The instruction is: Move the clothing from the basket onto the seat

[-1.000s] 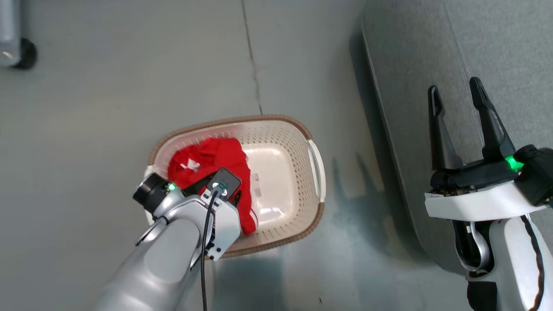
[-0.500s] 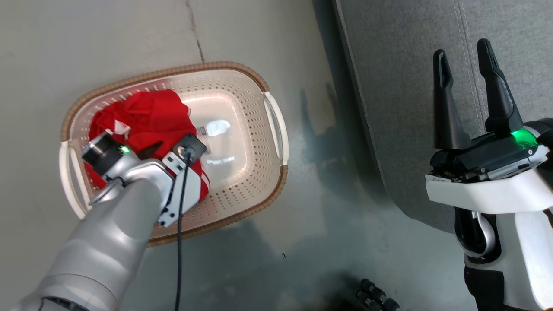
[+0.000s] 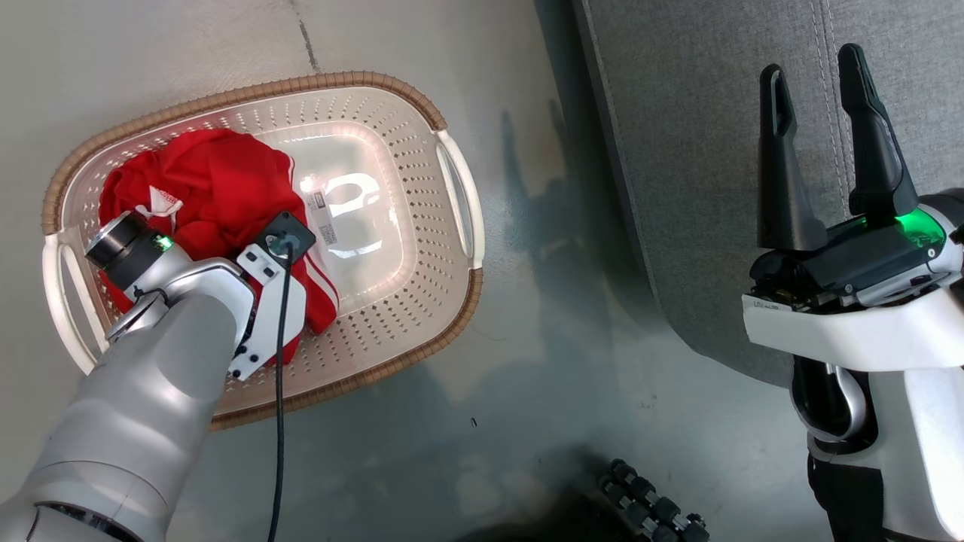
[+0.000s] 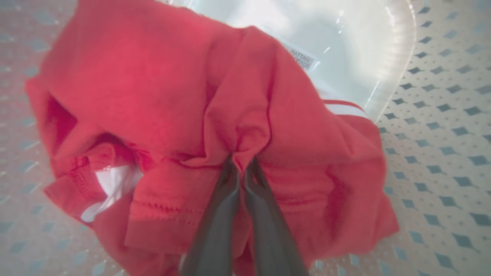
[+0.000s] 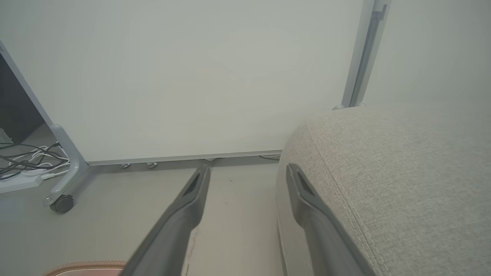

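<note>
While the head camera has swung closer, left pincer [image 4: 241, 166] has sunk in: tips pinched shut on a fold of the clothing [image 4: 161, 88], bunched around them inside the basket [image 3: 452, 181]. Right pincer [image 3: 812, 60] spread, empty, beside the seat [image 3: 693, 150]. Lift looks due.

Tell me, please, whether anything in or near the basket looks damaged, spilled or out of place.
Nothing stands out. The red clothes lie bunched in one end of the basket, which stands upright and whole. The left end effector is shut on a fold of them. A thin crack marks the floor beyond it.
</note>
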